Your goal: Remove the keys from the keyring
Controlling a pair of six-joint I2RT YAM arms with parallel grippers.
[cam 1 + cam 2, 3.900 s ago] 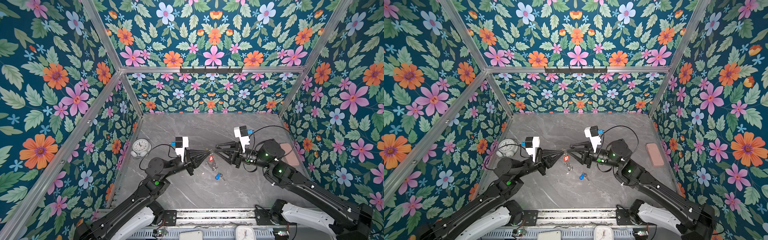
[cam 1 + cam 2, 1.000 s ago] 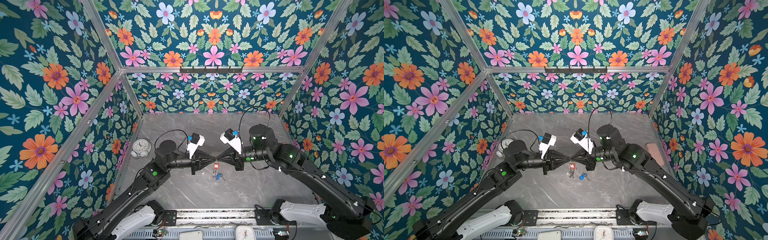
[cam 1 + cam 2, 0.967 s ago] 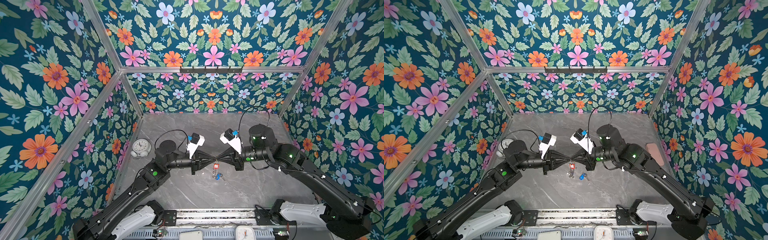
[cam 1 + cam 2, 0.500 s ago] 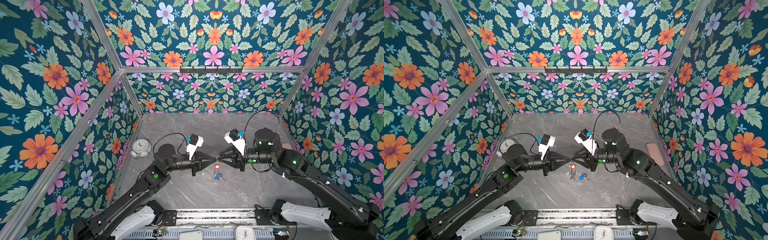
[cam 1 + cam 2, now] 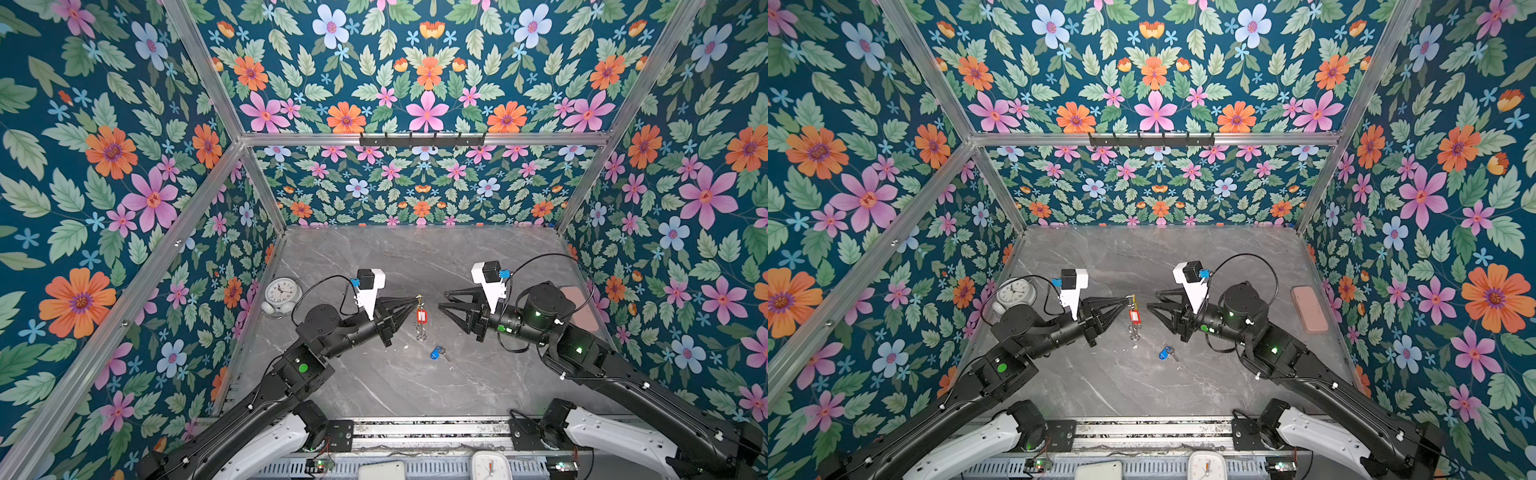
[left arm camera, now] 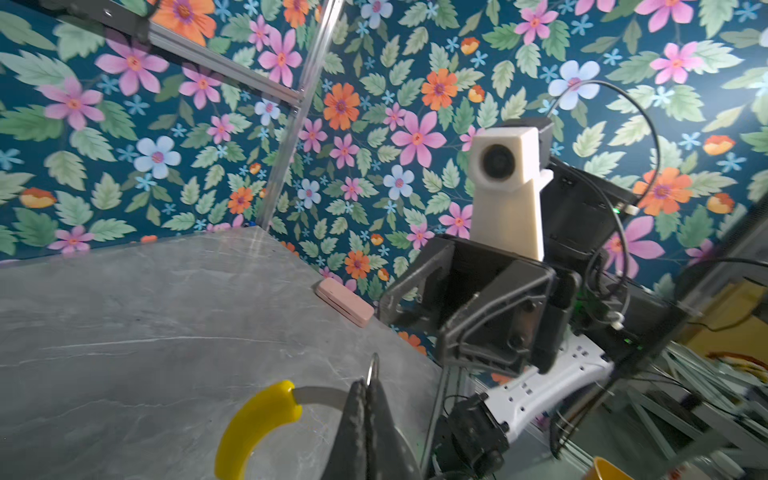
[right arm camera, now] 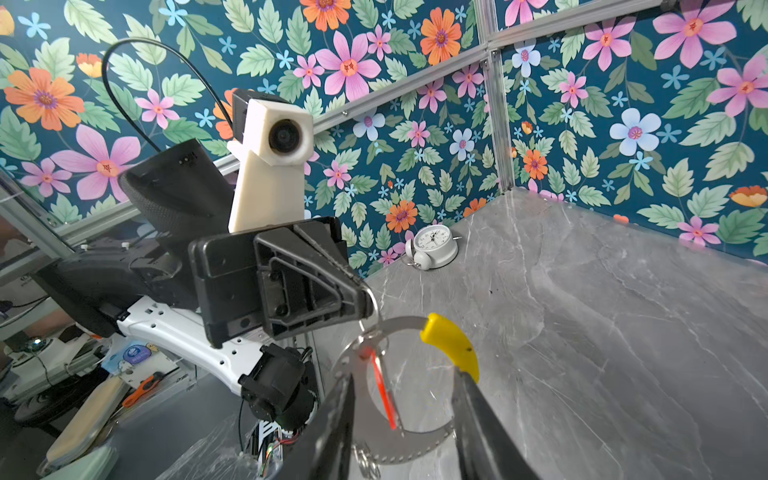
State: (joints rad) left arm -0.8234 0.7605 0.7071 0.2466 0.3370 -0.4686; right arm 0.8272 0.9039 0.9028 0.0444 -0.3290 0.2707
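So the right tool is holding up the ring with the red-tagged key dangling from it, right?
Not quite: it is the left tool that holds up the keyring with the red-tagged key dangling from it, as the right wrist view shows.

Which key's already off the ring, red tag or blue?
The blue-tagged key: it lies loose on the table, while the red-tagged key hangs from the keyring pinched in the left gripper.

The keyring is flat grey metal with a dull sheen, and its yellow sleeve looks like smooth, glossy plastic. The red tag is translucent plastic. The left gripper is matt black plastic. The table is smooth, grey-veined and stone-like, and faintly reflective.
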